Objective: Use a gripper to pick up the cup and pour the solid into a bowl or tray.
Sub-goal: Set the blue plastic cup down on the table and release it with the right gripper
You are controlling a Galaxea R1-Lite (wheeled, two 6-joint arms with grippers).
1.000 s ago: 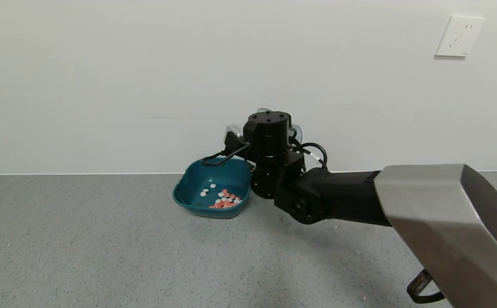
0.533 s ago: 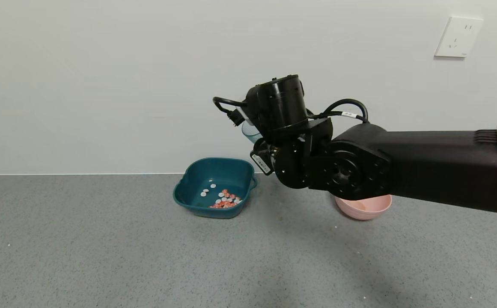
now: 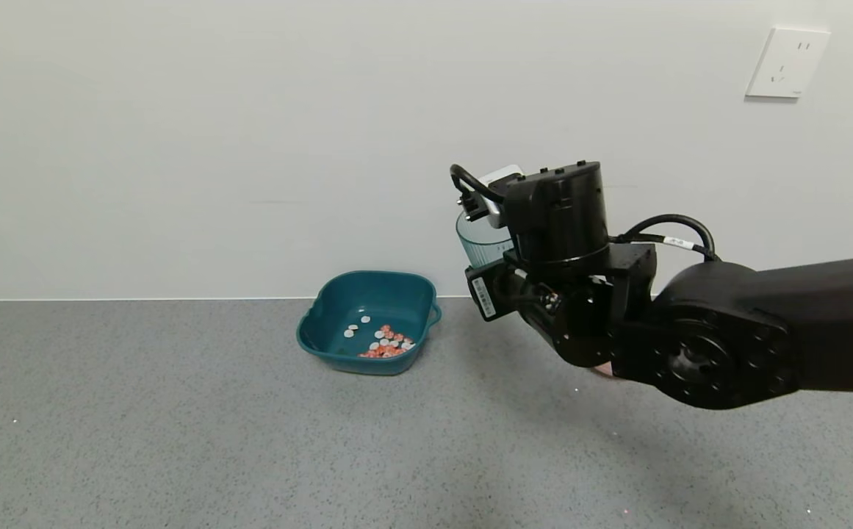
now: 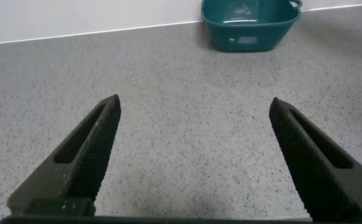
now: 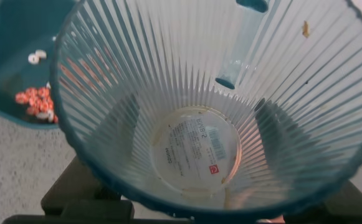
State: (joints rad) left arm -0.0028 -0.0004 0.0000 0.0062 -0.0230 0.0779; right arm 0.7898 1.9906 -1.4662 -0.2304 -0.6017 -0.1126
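My right gripper (image 3: 491,258) is shut on the ribbed blue-tinted cup (image 3: 480,242) and holds it about upright in the air, to the right of the dark teal basin (image 3: 338,312) and above its rim height. The white and orange-red solid (image 3: 386,343) lies in the basin. In the right wrist view the cup (image 5: 212,93) fills the picture and is empty, with only a label on its bottom; the basin (image 5: 3,43) and the solid (image 5: 34,102) show beside it. My left gripper (image 4: 193,124) is open and empty over bare floor, with the basin (image 4: 249,28) farther off.
The grey speckled surface (image 3: 176,441) meets a white wall just behind the basin. A wall socket (image 3: 787,62) is at the upper right. The right arm covers the spot right of the basin; only a pink sliver (image 3: 601,371) shows under it.
The right arm has swung right, away from over the basin, and turned the cup from tilted back to upright. The pink bowl seen half a second ago is now hidden behind the arm.
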